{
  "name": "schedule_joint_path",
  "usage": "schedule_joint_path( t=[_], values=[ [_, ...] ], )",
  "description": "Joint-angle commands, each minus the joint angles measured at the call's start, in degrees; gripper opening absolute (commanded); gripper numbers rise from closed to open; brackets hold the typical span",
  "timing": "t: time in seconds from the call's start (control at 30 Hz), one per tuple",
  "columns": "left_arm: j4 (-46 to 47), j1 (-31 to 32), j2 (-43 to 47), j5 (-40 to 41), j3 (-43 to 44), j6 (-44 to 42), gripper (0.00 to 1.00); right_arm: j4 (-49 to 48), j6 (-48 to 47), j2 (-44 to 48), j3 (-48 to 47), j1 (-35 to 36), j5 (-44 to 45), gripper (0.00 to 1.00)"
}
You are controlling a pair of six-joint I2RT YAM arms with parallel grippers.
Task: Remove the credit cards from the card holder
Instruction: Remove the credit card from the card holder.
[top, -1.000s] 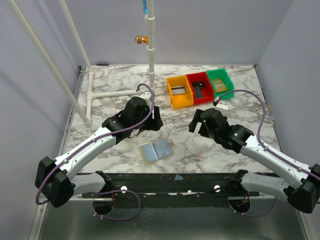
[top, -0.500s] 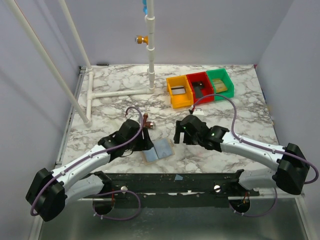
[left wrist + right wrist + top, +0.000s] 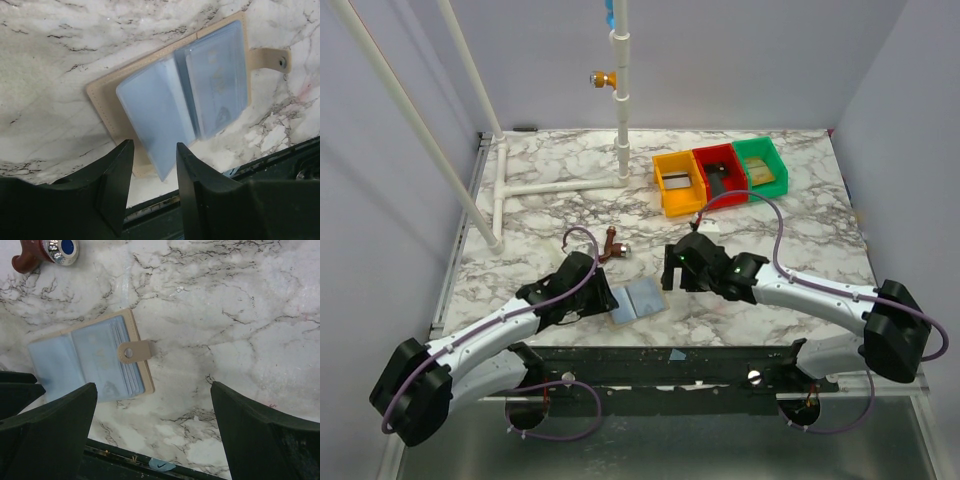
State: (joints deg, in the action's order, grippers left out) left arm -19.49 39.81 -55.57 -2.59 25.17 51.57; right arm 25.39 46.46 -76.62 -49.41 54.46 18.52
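Observation:
The card holder [image 3: 638, 298] lies open and flat near the table's front edge, a beige cover with grey-blue clear sleeves [image 3: 165, 107] and a snap strap [image 3: 132, 352]. Credit cards show faintly through the right-hand sleeves [image 3: 217, 95]. My left gripper [image 3: 154, 150] is low at the holder's near-left side. Its jaws stand narrowly apart with the loose sleeve's corner between the fingertips, touching neither. My right gripper [image 3: 153, 387] hovers wide open above the bare table just right of the holder [image 3: 90, 360], with nothing between its fingers.
Yellow [image 3: 678, 183], red [image 3: 720, 174] and green [image 3: 761, 165] bins stand at the back right. A small red-brown object with a blue cap [image 3: 616, 246] lies just behind the holder. White pipes [image 3: 560, 187] stand at the back left. The black front rail [image 3: 670, 365] runs close below the holder.
Both arms have come forward and down to the card holder. The left gripper's jaws have narrowed at its left edge. The right gripper moved left toward its right side and stayed wide.

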Motion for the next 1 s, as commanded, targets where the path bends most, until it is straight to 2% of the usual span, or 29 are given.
schedule_joint_path(
  t=[0.0, 0.13, 0.33, 0.6, 0.8, 0.97],
  values=[
    [1.69, -0.17, -1.89, 0.33, -1.07, 1.98, 0.40, -1.21, 0.42, -0.90, -0.69, 0.70, -0.75, 0.99],
    [3.47, -0.17, -4.15, 0.09, -0.95, 1.79, 0.31, -1.50, 0.23, -0.87, -0.82, 0.82, -1.35, 0.99],
    [4.06, -1.32, -6.92, 1.00, 1.54, -1.76, 0.00, -1.75, -0.12, -1.80, -1.30, 2.37, -1.69, 0.97],
    [5.20, -7.26, -11.14, -1.88, 6.70, -9.02, 0.00, -2.72, 0.99, -4.43, -2.90, 4.33, -2.22, 0.93],
    [5.88, -7.64, -12.31, -4.20, 6.70, -9.69, 0.00, -3.05, 1.09, -7.55, -6.18, 5.15, -2.13, 0.87],
    [6.04, -8.12, -12.72, -5.05, 4.89, -9.82, 0.00, -3.96, 0.38, -11.78, -9.29, 5.80, -2.42, 0.68]
  ],
)
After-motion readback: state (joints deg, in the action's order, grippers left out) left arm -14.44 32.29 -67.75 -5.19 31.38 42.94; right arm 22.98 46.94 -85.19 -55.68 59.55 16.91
